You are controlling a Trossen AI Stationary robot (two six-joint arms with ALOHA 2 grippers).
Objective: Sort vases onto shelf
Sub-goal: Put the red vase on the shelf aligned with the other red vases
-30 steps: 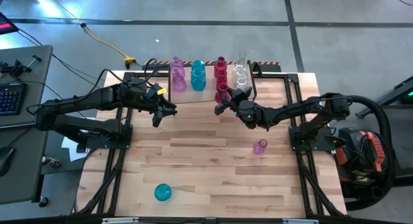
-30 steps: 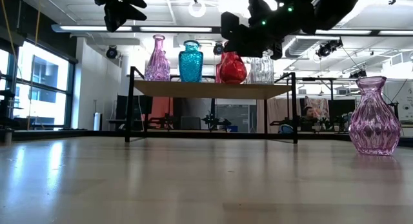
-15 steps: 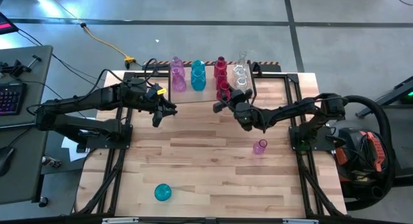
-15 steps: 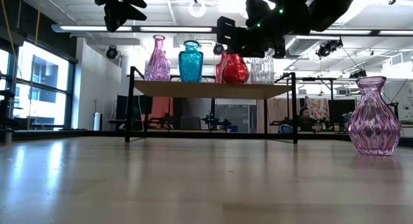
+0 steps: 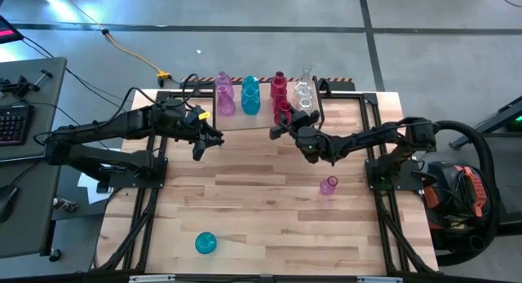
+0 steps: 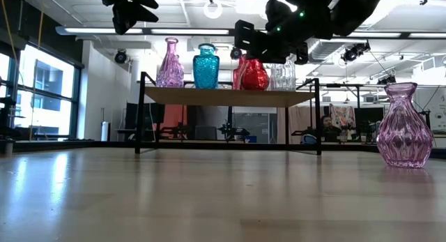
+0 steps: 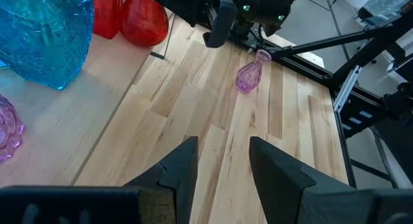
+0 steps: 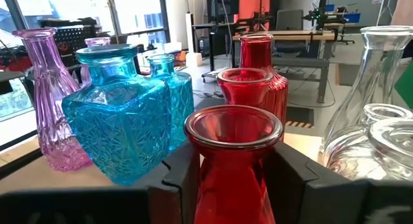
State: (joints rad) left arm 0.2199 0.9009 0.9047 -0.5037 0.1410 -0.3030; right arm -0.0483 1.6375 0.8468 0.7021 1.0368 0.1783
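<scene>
The wooden table (image 5: 269, 201) spreads beneath both arms, and the shelf (image 6: 230, 96), a light wood top on thin black legs, stands under the right gripper (image 8: 233, 179). That claw pinches the neck of a red vase (image 8: 233, 162), its dark fingers (image 8: 177, 179) pressed to either side just below the flared round rim; the glass is smooth, translucent and deep red, and in the low view its bulbous body sits at the shelf's front edge. Just beyond the claw stand two more red vases (image 8: 258, 72), one ribbed. To one side of it are a squat teal vase (image 8: 119, 121) with a cut star pattern and a tall pink fluted one (image 8: 51, 101); to the other are clear glass vases (image 8: 371, 121). A small purple ribbed vase (image 5: 328, 185) stands on the table, well apart from the claw on the side away from the shelf, and a teal vase (image 5: 205, 243) lies farther still. The left gripper (image 7: 222, 169) hovers above the table beside the shelf, fingers spread and empty.
</scene>
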